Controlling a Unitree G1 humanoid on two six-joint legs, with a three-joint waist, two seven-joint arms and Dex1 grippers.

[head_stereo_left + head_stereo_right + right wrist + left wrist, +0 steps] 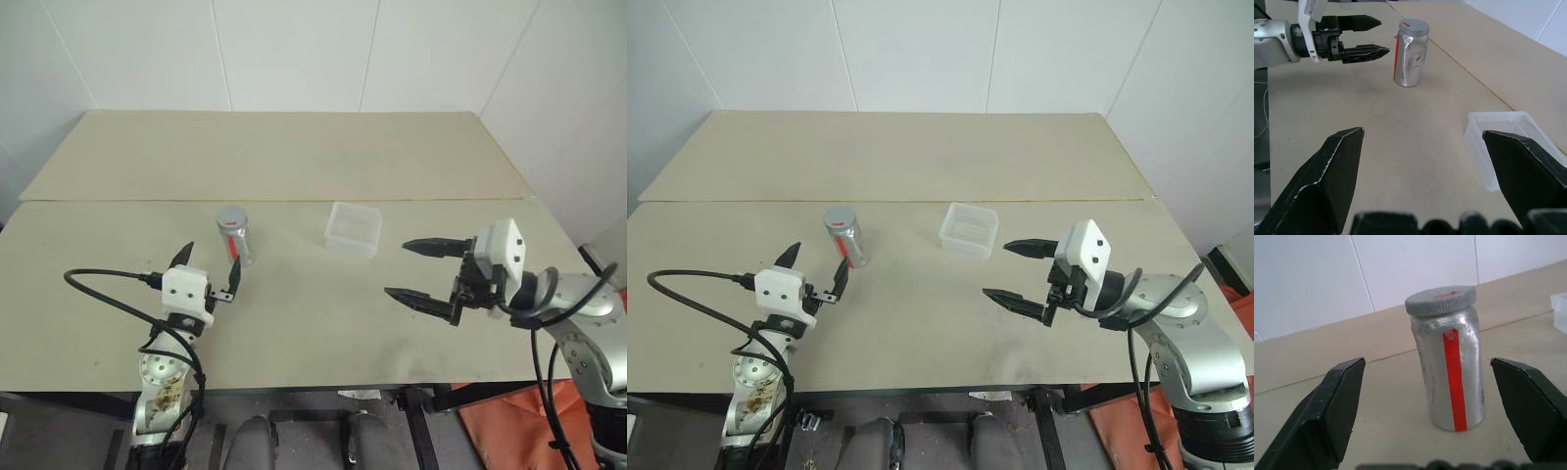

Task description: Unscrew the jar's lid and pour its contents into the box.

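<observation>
1. The table (294,323) is the largest thing: a pale beige top made of two boards, with a seam that runs across it behind the jar and the box

2. The right gripper (419,269) hangs above the right part of the table, with its two black fingers pointing toward the middle. The fingers stand wide apart and hold nothing. It is well apart from the jar, and the box lies nearer to it, a little further back on the table

3. The left gripper (209,268) is over the near left part of the table, just in front of the jar. Its fingers are spread wide and are empty; in the left wrist view the jar stands between the two finger tips but further away, and they do not touch it

4. The box (354,228) is a low clear plastic tub with rounded corners. It sits on the table to the right of the jar, apart from it, close to the seam

5. The jar (236,238) is a slim silvery cylinder with a red stripe down its side. It stands upright on the table, left of the middle

6. The lid (1440,300) is a grey ribbed screw cap and it is on top of the jar, with a small red mark on it
</observation>
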